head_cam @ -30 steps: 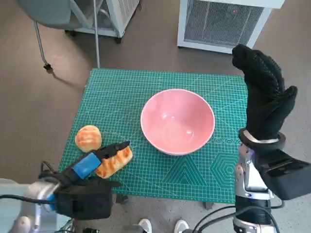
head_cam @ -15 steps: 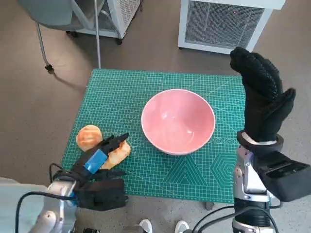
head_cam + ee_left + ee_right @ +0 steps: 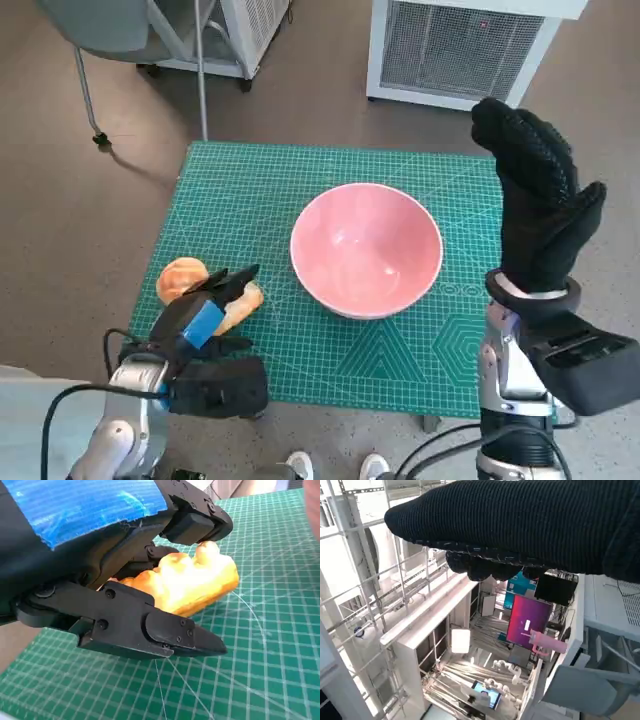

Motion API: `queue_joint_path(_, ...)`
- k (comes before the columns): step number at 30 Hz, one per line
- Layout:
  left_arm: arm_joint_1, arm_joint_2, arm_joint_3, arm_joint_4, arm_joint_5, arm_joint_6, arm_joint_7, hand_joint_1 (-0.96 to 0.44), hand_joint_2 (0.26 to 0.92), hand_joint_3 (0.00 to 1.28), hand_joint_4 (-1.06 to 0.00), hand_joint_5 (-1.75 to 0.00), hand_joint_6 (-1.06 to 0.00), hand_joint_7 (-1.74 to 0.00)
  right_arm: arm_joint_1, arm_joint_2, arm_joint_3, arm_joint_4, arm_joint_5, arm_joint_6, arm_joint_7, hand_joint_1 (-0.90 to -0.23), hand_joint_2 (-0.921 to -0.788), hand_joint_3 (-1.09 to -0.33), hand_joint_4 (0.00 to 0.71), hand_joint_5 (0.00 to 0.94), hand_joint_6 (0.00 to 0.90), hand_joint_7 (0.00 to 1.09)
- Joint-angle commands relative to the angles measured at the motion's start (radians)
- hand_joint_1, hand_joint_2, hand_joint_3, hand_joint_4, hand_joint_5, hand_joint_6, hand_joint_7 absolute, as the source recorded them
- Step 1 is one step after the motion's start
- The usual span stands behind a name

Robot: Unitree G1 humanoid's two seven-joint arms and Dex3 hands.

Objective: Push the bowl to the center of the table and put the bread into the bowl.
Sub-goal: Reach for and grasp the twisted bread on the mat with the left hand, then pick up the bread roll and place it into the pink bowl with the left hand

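Left hand (image 3: 205, 318) closed its black fingers (image 3: 150, 625) around the long bread (image 3: 187, 582) beside the centred bowl (image 3: 366, 250); right hand (image 3: 537, 205) hovered spread, holding nothing; next, probably lift and carry it over the rim

A green gridded table (image 3: 260, 185) carries a pink bowl (image 3: 366, 249) and two breads (image 3: 180, 278).
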Motion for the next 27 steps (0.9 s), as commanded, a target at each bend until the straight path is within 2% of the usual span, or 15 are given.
queue_joint_path(1,0.017,-0.013,-0.022,0.074,-0.017,-0.045,0.027,0.1,0.909,0.29,-0.41,-1.34,-0.42,-1.04,0.025,0.008,0.002,0.0,0.003,0.002,0.003,-0.536,-0.921,-0.706,0.337,0.02,-0.001,0.72)
queue_joint_path(3,0.017,-0.012,-0.016,0.091,-0.023,-0.068,0.061,0.05,0.843,0.38,-0.49,-1.41,-0.44,-1.14,0.027,0.009,0.003,-0.001,0.001,0.001,0.003,-0.536,-0.921,-0.706,0.334,0.019,-0.001,0.72)
queue_joint_path(4,0.018,-0.011,-0.014,0.095,-0.024,-0.076,0.073,0.03,0.768,0.48,-0.55,-1.42,-0.47,-1.18,0.028,0.008,0.002,-0.001,0.002,0.0,0.003,-0.536,-0.921,-0.707,0.334,0.019,-0.001,0.72)
queue_joint_path(5,0.02,-0.009,-0.01,0.095,-0.028,-0.087,0.087,0.03,0.741,0.52,-0.57,-1.43,-0.48,-1.19,0.029,0.007,0.001,0.0,0.003,-0.001,0.004,-0.536,-0.921,-0.707,0.333,0.019,-0.001,0.72)
queue_joint_path(7,0.023,-0.003,-0.001,0.092,-0.037,-0.106,0.104,0.01,0.633,0.66,-0.64,-1.44,-0.52,-1.23,0.029,0.007,0.0,0.003,0.003,-0.003,0.005,-0.536,-0.921,-0.706,0.333,0.019,-0.001,0.72)
queue_joint_path(8,0.025,-0.001,0.002,0.089,-0.041,-0.113,0.11,0.01,0.598,0.71,-0.66,-1.43,-0.54,-1.25,0.029,0.007,0.0,0.004,0.003,-0.004,0.005,-0.537,-0.921,-0.705,0.333,0.019,-0.001,0.72)
queue_joint_path(11,0.032,0.006,0.02,0.067,-0.061,-0.137,0.124,0.01,0.554,0.77,-0.68,-1.41,-0.56,-1.29,0.029,0.005,-0.002,0.011,0.004,-0.01,0.007,-0.537,-0.921,-0.703,0.333,0.019,-0.001,0.72)
queue_joint_path(18,0.031,0.012,0.063,0.016,-0.1,-0.176,0.131,0.0,0.57,0.75,-0.65,-1.46,-0.58,-1.25,0.026,0.004,-0.004,0.024,0.003,-0.018,0.006,-0.538,-0.921,-0.697,0.334,0.019,-0.001,0.72)
queue_joint_path(22,0.02,0.009,0.084,-0.025,-0.122,-0.177,0.107,0.0,0.607,0.69,-0.63,-1.48,-0.58,-1.21,0.023,0.005,-0.004,0.032,0.002,-0.024,0.005,-0.538,-0.921,-0.695,0.332,0.019,-0.001,0.73)
queue_joint_path(27,-0.005,-0.003,0.106,-0.082,-0.143,-0.166,0.078,0.0,0.62,0.67,-0.62,-1.5,-0.59,-1.18,0.021,0.007,-0.003,0.033,-0.002,-0.027,0.001,-0.534,-0.921,-0.696,0.332,0.018,-0.001,0.73)
